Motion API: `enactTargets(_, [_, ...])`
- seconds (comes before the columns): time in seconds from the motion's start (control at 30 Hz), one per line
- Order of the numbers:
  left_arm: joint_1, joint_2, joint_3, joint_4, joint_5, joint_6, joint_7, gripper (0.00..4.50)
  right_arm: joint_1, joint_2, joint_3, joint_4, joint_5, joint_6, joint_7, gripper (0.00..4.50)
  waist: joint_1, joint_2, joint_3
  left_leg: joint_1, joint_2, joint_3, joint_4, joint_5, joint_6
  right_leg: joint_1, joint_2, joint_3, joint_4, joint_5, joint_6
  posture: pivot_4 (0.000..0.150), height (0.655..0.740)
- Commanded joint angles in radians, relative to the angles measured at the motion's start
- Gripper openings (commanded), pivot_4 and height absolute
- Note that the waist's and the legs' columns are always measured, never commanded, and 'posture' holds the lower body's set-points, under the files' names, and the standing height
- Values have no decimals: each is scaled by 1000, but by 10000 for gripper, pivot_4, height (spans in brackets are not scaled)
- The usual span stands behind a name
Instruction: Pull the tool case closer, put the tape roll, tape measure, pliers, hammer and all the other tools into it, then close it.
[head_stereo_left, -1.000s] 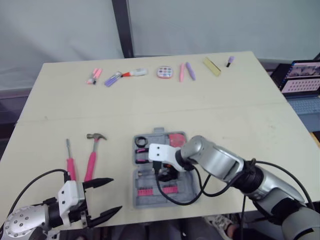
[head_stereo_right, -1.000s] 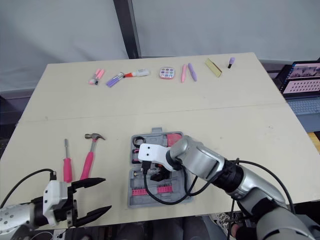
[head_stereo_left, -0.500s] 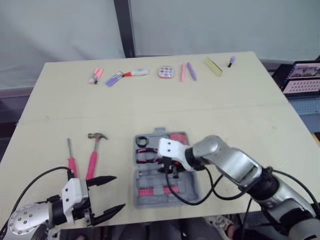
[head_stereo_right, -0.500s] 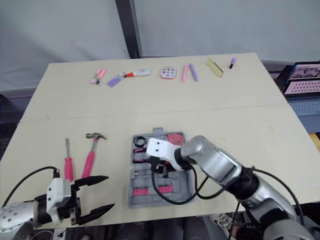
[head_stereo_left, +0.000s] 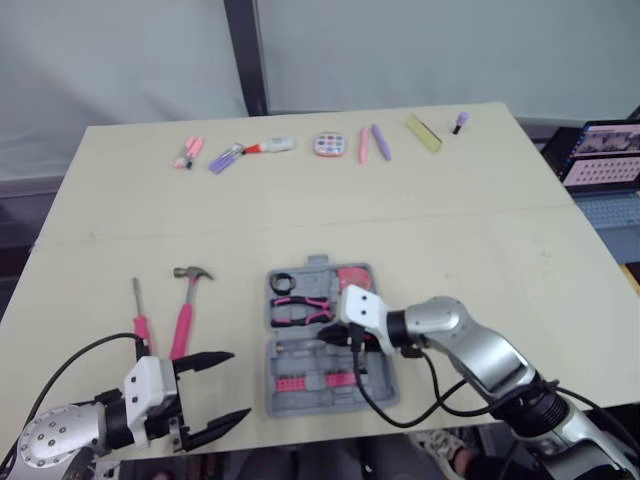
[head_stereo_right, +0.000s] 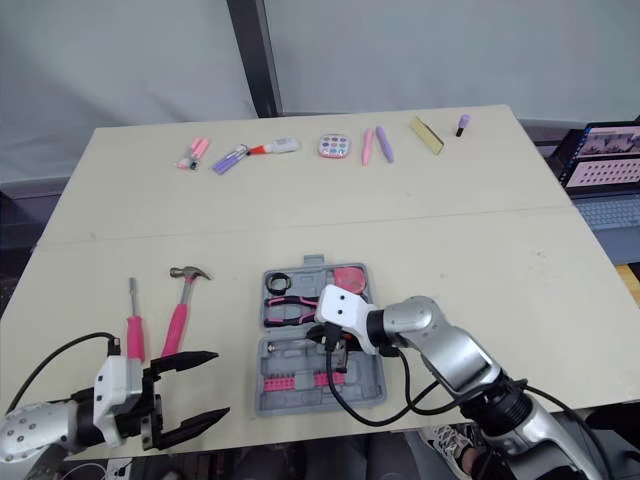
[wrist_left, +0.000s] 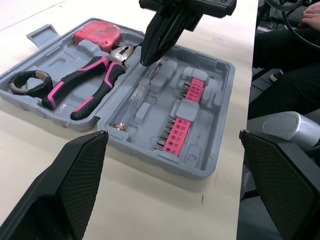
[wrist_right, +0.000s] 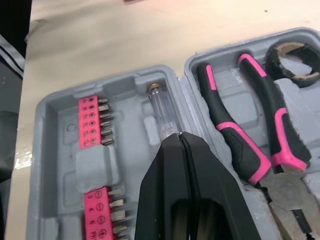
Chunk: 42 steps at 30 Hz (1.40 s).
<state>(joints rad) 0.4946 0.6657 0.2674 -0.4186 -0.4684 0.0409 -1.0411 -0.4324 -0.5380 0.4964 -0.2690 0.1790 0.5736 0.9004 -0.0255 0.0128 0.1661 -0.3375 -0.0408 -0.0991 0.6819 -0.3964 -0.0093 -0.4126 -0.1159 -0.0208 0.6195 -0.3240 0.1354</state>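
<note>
Two fingers of the right gripper (wrist_right: 179, 136) are pressed tip to tip and hold nothing. Their point sits over the clear screwdriver (wrist_right: 162, 112), touching it or just above; the views do not settle which. That tool lies in the near half of the open case (head_stereo_left: 300, 400), at the front middle of the table (head_stereo_left: 450, 230), beside pink bits (wrist_left: 180, 130). The far half holds the pliers (wrist_right: 227, 130), tape roll (wrist_left: 19, 88) and tape measure (wrist_left: 97, 35). The left gripper (head_stereo_left: 238, 385) hangs spread wide and empty at the front-left edge. The hammer (head_stereo_left: 186, 318) and pink screwdriver (head_stereo_left: 141, 325) lie on the table left of the case.
</note>
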Motion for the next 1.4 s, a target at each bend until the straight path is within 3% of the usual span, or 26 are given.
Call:
enactTargets(0.03, [11,-3,18,-7,-17,-23,-11,45000,-3,10,-7,-3,-15,-34,5,329,0,0,0,0,0,0,0,0,0,0,0,0,0,0,0,1500,7400])
enactTargets(0.83, [14,-8,-3,13,-1,-43,-7,45000,20,35,23,60,-55,-75,28,329,0,0,0,0,0,0,0,0,0,0,0,0,0,0,0,1500,7400])
enactTargets(1.4, [-26,3,-29,-68,-4,51,57,45000,20,53,38,95,-91,-64,33,329,0,0,0,0,0,0,0,0,0,0,0,0,1,0,0,1500,7400])
